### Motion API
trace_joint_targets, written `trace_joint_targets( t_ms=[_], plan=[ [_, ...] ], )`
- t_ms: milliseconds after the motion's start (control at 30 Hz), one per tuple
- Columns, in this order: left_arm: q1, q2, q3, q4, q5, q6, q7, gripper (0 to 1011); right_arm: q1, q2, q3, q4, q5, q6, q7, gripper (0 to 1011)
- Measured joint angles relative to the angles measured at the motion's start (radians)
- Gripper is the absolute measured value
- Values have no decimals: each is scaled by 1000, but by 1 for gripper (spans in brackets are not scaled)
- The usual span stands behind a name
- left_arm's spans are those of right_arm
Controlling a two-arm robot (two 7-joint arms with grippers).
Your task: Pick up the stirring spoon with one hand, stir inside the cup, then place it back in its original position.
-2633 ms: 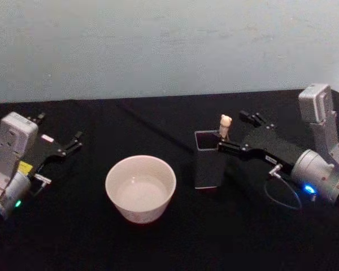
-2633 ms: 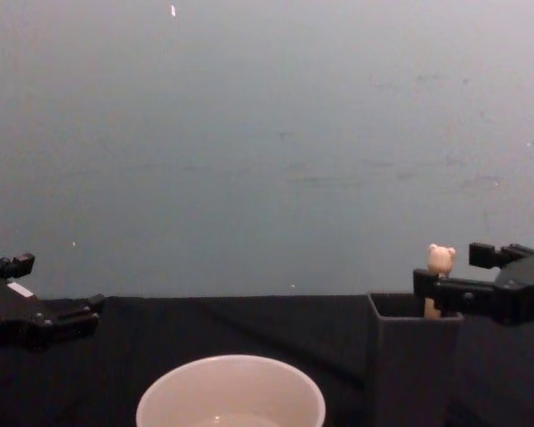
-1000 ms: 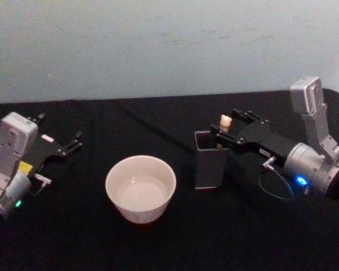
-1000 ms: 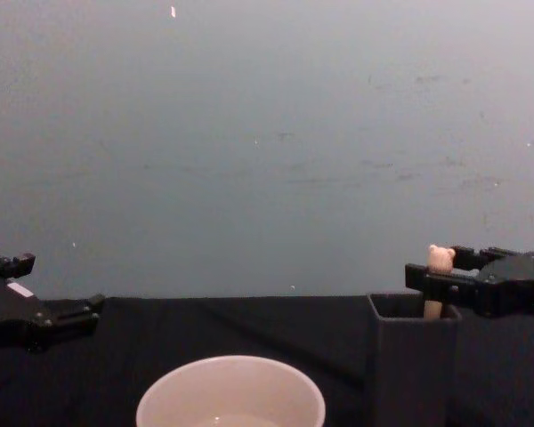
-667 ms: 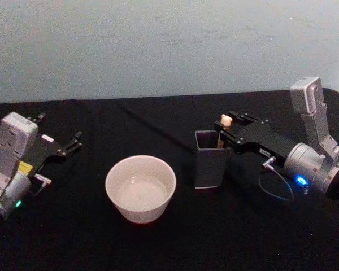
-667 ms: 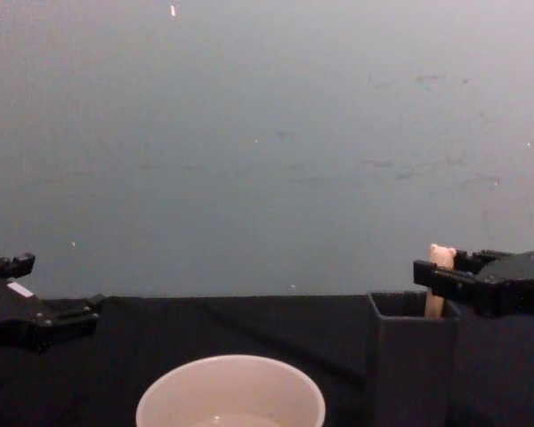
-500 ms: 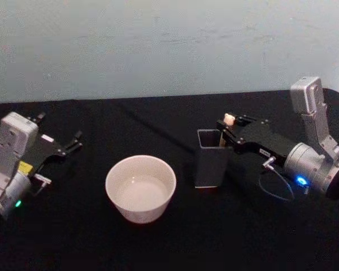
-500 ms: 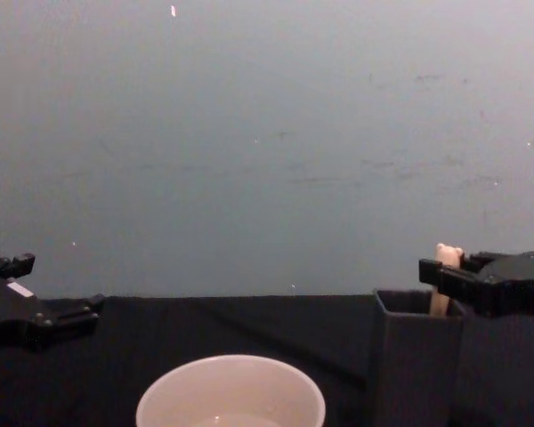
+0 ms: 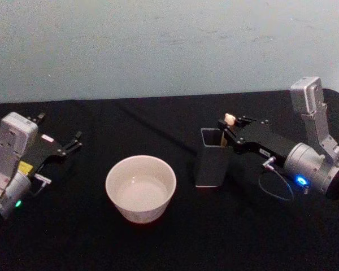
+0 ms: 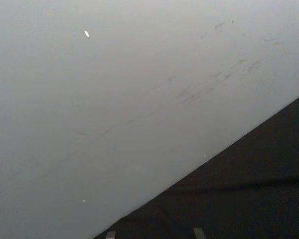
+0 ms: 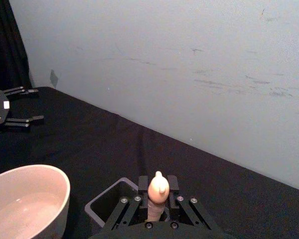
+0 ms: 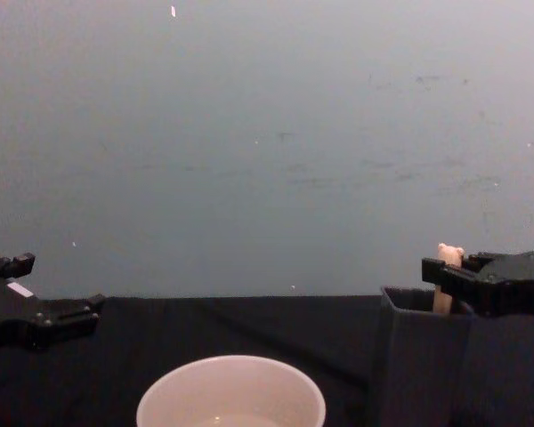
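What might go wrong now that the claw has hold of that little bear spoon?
1. The right gripper is shut on the stirring spoon while the holder looks tilted; lifting may drag it over.
2. The cup stands close beside, so a toppling holder might strike it.
The left gripper sits parked far left.

**Head view:** high vantage, facing forward and down over the black cloth-covered counter [image 9: 158, 243] to the pale blue-grey wall [image 9: 158, 45]; widest coverage.

**Chest view:** low, near counter height, facing the wall. It shares with the head view the wide round cream-white cup [image 12: 230, 391] and the tall dark grey square holder [image 12: 418, 356].

**Right wrist view:** close behind the right gripper [image 11: 157, 183], sighting past the beige bear-topped stirring spoon [image 11: 157, 196] to cup, holder and the distant left gripper [image 11: 36, 104].

**Left wrist view:** tilted, facing the wall; the dark lower corner is probably the counter.
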Motion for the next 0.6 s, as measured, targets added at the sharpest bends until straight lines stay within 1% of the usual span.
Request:
trace_joint_targets(
  t_ms=[233,433,600],
  plan=[
    [0,0,0,0,0,0,0,1001,-1,-2,3,-3,3,9,5,216],
    [0,0,0,0,0,0,0,1002,-6,-4,13,-28,27,36,9,216],
    [0,0,0,0,0,0,0,1001,-16,1,24,-64,51,65,2,216]
  ],
)
